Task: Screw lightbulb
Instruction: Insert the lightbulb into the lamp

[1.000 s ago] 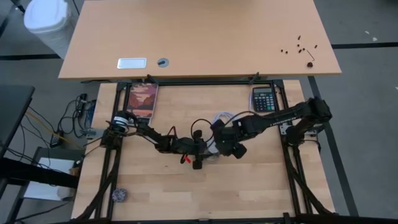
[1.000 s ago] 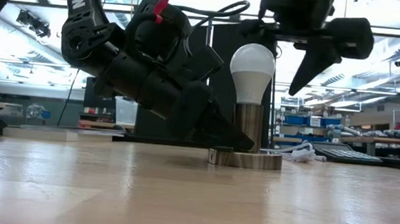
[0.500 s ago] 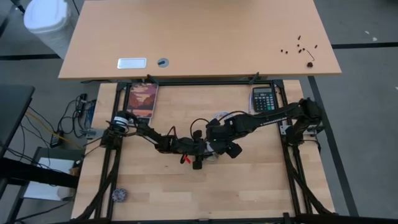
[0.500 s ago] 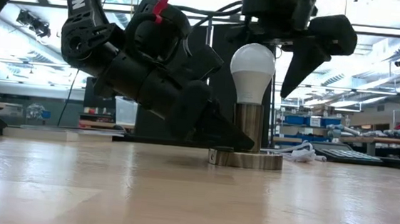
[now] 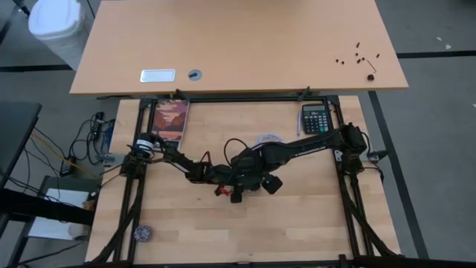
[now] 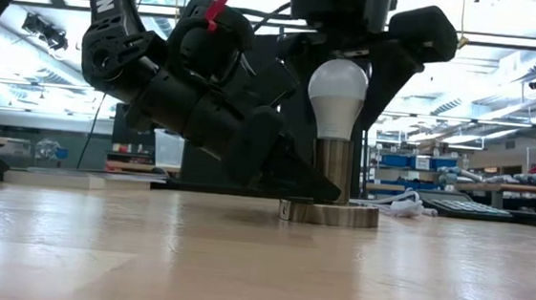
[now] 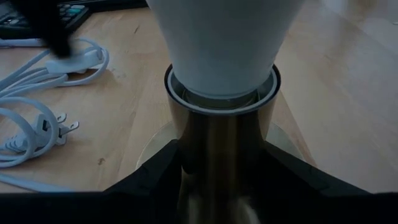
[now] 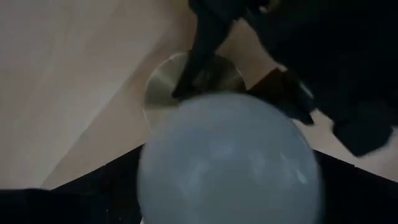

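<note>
The white lightbulb (image 6: 338, 93) stands upright with its base in the brass socket's stem (image 6: 333, 170). The stem rises from a round base (image 6: 328, 213) that rests flat on the table. My left gripper (image 6: 315, 187) reaches in low from the table's left and is shut on the stem. My right gripper (image 5: 253, 176) hangs open over the bulb, with one finger (image 6: 389, 73) on each side of the dome. It hides the bulb in the high view. The right wrist view shows the dome (image 8: 227, 162) between the two dark fingers. My left gripper pinches the socket's brass stem (image 7: 224, 149) between its two fingers, below the rim where the bulb enters. The fingers come slanting down from the table's left, across the upright stem. The socket's base stays on the table. My right gripper stands astride the bulb's dome from above. I cannot tell whether it touches the dome.
The socket's white cord and plug (image 7: 37, 118) lie coiled on the table just beyond the socket. A calculator (image 5: 315, 117) lies at the far right, a picture card (image 5: 171, 119) at the far left, and a small round thing (image 5: 143, 233) near the front left corner.
My right gripper has moved toward the table's left and down. It was beside and above the bulb, and its open fingers now stand on either side of the dome. The bulb and socket have stayed where they were.
</note>
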`<state>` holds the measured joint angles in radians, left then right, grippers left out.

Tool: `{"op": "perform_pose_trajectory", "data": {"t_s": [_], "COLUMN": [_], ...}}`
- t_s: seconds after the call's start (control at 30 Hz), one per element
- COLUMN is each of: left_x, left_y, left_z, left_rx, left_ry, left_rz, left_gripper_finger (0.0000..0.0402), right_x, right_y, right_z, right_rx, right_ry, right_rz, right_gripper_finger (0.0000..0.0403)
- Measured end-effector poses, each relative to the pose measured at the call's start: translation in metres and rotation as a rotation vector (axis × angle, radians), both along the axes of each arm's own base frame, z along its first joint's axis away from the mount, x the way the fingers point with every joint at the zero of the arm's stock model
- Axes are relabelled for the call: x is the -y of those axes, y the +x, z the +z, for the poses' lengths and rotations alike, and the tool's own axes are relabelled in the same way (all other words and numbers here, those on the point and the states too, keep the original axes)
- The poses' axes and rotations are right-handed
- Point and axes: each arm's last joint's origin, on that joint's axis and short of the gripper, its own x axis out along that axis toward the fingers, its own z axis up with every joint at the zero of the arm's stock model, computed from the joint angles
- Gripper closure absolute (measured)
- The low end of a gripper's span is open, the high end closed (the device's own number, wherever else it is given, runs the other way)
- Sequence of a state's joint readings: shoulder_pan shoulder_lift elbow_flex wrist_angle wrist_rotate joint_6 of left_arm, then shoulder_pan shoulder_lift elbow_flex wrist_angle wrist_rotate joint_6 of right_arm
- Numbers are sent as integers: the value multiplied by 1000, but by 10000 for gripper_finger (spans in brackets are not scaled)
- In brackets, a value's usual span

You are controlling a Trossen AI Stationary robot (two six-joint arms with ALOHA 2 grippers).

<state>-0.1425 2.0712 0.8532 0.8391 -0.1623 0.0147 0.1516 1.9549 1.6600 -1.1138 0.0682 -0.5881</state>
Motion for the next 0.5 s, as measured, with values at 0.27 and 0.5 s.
{"op": "perform_pose_trajectory", "data": {"t_s": [0.27,0.5], "left_x": [0,0], "left_y": [0,0], "left_z": [0,0], "left_rx": [3,4], "left_ry": [-3,-3], "left_rz": [1,2], "left_gripper_finger": [208,208], "right_x": [-1,-4], "right_y": [4,5], "right_z": [-10,-7], "right_rx": [-59,-23], "right_ry": [22,17], "right_rz": [-33,-38], "right_gripper_finger": [50,57]}}
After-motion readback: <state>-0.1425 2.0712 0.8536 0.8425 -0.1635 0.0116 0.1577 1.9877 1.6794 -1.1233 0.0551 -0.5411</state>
